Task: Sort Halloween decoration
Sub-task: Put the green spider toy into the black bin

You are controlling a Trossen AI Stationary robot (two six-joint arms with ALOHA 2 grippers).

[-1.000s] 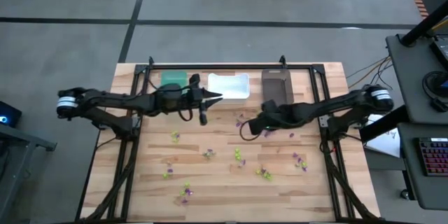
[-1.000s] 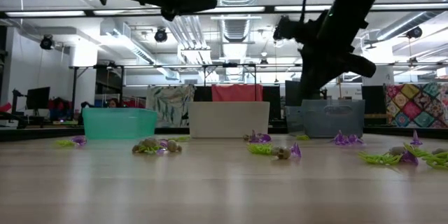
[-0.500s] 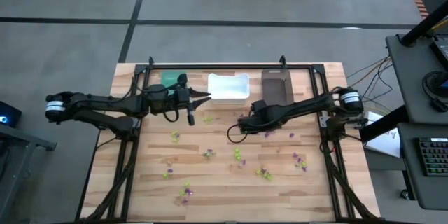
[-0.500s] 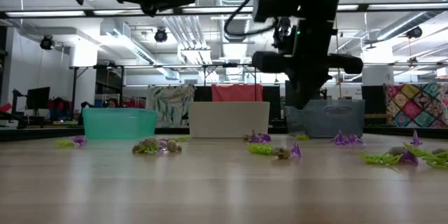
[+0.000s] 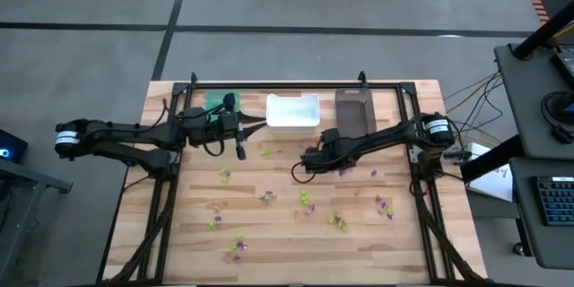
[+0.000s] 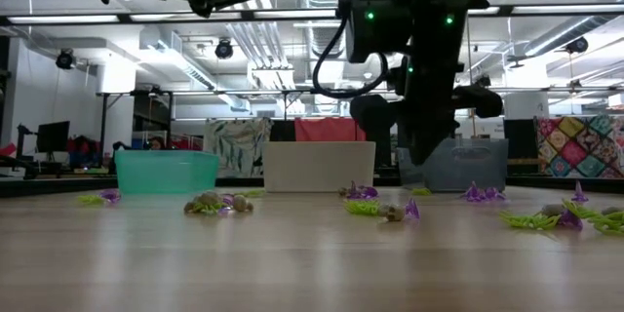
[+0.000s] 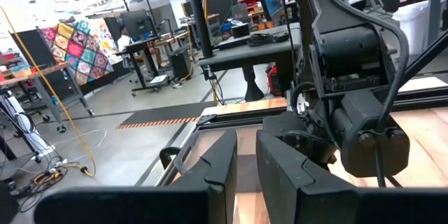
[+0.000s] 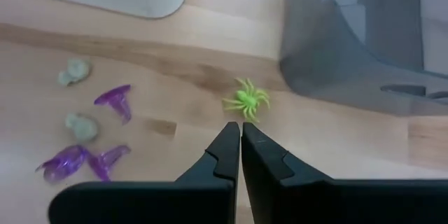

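I take the white bin [image 5: 292, 110] as my landmark, middle of the three at the far edge of the tabletop [image 5: 269, 251], with the teal bin [image 5: 218, 102] on one side and the dark bin [image 5: 353, 109] on the other. My right end effector [image 5: 298, 172] hangs just in front of the white bin, over the trinkets nearest it, fingers pressed together with nothing between them, as the right wrist view shows. Just past its fingertips lies a lime-green spider [image 8: 246, 101], flat on the wood beside the dark bin's wall, legs splayed all round, so I can read no clear long axis. Off to one side lie purple trinkets [image 8: 115, 100] and pale greyish ones [image 8: 81, 126], the purple pieces lying on their sides with their long axes pointing different ways. The rest of the Halloween decoration [image 5: 339, 223] is scattered well in front of the white bin across the open tabletop, none of it visibly in a bin. My left end effector [image 5: 264, 122] sits raised at the white bin's near corner on the teal side, fingers nearly together, and I see nothing between them; I judge it is simply parked clear of the right arm's working area.
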